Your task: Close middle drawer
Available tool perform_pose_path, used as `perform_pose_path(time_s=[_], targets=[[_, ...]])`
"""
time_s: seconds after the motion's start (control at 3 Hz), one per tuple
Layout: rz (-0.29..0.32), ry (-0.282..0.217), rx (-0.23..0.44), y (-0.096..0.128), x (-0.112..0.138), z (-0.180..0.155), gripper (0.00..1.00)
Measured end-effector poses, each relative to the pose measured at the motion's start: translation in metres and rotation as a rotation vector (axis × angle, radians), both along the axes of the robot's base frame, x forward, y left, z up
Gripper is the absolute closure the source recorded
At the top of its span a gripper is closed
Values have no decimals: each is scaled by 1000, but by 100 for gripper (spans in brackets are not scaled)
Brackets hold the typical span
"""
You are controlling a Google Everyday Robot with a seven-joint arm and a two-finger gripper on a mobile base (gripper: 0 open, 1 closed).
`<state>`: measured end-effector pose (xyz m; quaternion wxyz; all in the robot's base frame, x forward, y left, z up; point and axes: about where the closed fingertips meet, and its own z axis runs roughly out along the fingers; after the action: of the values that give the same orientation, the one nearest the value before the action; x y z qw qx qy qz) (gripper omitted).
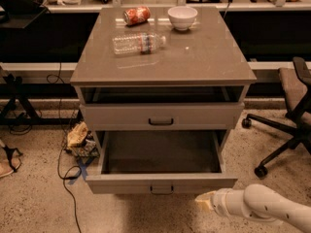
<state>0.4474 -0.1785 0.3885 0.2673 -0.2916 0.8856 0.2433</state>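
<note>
The middle drawer [160, 182] is grey and shallow with a small black bar handle, and it stands pulled far out of the cabinet [163, 57] with its inside empty. The top drawer [161, 115] above it is out a little. The lowest drawer is hidden under the open one. My gripper [204, 201] comes in from the lower right on a white arm [265, 208]. Its cream tip is just below the right end of the middle drawer's front. I cannot tell whether it touches.
On the cabinet top lie a clear plastic bottle [138, 42], a red can [136, 15] and a white bowl [182, 17]. An office chair [291, 115] stands at the right. Crumpled bags and cables [80, 140] lie on the floor at the left.
</note>
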Motion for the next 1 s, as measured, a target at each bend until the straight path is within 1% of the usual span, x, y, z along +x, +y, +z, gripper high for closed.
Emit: perform_pose_path(time_s=[0.33,0.67,1.0], targets=[[-21,-67,20,2,42,3,100],[-30,-117,42,9,72,4,100],[-45,-211,84,24,141,10,100]])
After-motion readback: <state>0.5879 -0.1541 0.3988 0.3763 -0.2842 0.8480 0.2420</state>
